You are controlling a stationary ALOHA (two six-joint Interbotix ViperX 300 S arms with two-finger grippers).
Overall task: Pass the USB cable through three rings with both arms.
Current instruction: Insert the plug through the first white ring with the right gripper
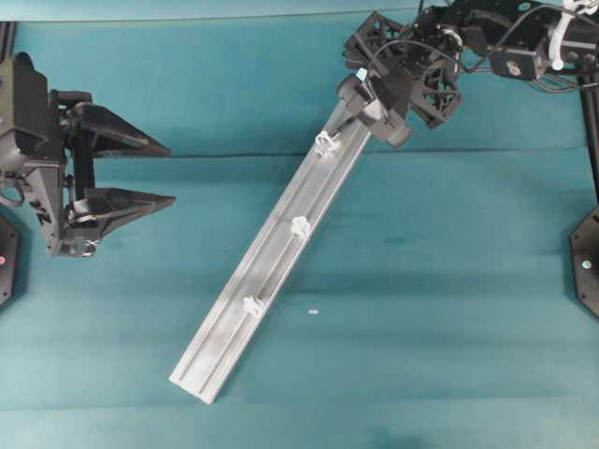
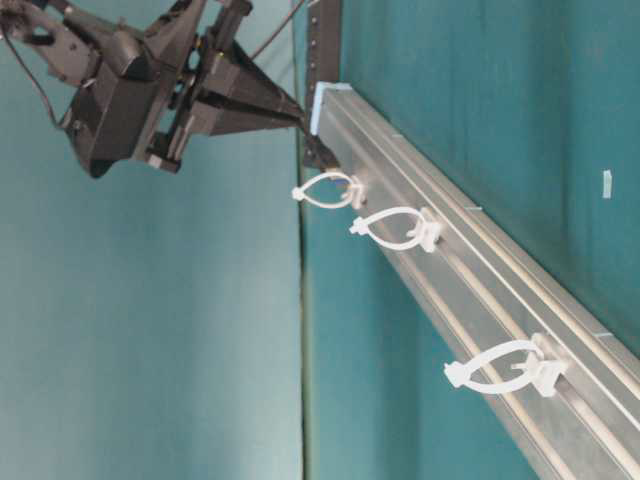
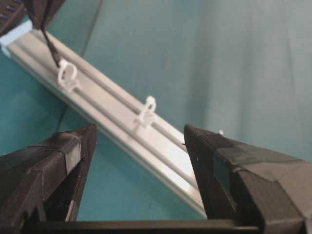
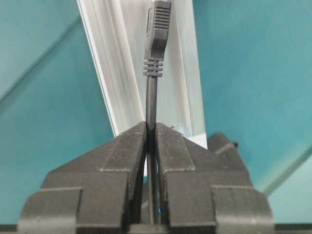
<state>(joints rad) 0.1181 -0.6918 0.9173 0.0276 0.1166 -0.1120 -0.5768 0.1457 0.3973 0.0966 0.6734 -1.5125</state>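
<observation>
Overhead view: right arm brings the cable plug to the top end of the rail, left arm waits wide open.

Largest first, the silver rail (image 1: 271,281) lies diagonally on the teal cloth and looks rigid and heavy enough to stay put under light tugs. The left gripper (image 1: 154,173) hangs well apart from it on the left, its fingers spread with nothing between them. The right gripper (image 4: 151,134) is clamped on the USB cable (image 4: 151,100), pinching the cord just behind the plug (image 4: 158,29). That short free length should stay fairly straight, while more cord would likely droop, so a hold near the strain relief seems wise. The three rings (image 2: 395,228) are thin translucent loops, probably springy and easily bent; the plug tip sits just beside the nearest ring (image 3: 67,75), not yet through.
</observation>
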